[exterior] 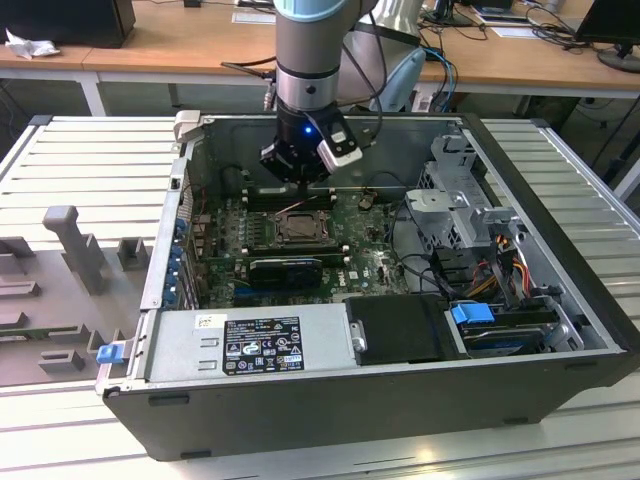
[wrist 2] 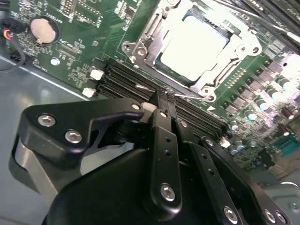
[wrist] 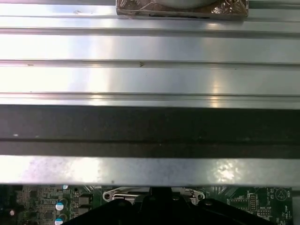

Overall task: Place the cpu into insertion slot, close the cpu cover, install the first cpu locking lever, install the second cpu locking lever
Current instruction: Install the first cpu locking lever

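Inside the open computer case (exterior: 560, 300), which lies on its side on a ribbed metal desk (exterior: 80, 160), the arm (exterior: 310, 60) reaches down over the far part of the green motherboard (exterior: 360, 262). Its gripper (exterior: 297, 172) hangs just above the board, beside the far edge of the insertion slot (exterior: 298, 226), with a small blue light glowing on its wrist.

In the second wrist view the fingers (wrist 2: 164, 136) are pressed together with no gap between their tips and nothing held between them; the gripper (wrist 2: 164, 101) there points at the black memory slots (wrist 2: 126, 77) that run along the near edge of the socket. The cpu (wrist 2: 194, 44) lies flat in the insertion slot (wrist 2: 140, 49), its pale top showing through the window of the cpu cover (wrist 2: 236, 33), which lies down over it. A thin wire lever (wrist 2: 187, 96) runs along the socket's edge closest to the fingertips; whether it is latched cannot be told. A round coin battery (wrist 2: 43, 29) sits on the board well apart from the socket.

In the exterior view a power supply (exterior: 245, 345) fills the near edge of the case, and a drive cage (exterior: 455, 195) with cables stands toward the exterior view's right. A grey fixture (exterior: 75, 245) stands on the desk at the exterior view's left.
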`<state>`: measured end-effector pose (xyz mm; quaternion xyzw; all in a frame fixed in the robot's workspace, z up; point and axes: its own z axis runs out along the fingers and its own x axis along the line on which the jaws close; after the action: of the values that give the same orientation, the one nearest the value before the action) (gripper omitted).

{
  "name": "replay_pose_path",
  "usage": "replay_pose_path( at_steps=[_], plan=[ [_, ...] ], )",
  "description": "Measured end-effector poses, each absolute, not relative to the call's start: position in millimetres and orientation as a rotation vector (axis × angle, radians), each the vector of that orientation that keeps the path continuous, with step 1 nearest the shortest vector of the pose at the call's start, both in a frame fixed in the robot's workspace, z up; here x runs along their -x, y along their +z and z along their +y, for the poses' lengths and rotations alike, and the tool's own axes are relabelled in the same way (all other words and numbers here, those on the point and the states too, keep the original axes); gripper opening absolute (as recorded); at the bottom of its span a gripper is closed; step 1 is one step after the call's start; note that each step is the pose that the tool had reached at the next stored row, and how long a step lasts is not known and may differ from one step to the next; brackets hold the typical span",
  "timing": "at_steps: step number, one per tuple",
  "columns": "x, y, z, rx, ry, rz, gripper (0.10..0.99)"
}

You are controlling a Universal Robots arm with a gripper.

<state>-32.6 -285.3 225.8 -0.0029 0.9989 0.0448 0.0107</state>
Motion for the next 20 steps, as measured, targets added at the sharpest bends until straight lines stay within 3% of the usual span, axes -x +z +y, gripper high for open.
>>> replay_pose_path(
  at_steps=[20],
  plan=[
    [23, 209, -284, 0.016, 0.136, 3.105, 0.106]
  ],
)
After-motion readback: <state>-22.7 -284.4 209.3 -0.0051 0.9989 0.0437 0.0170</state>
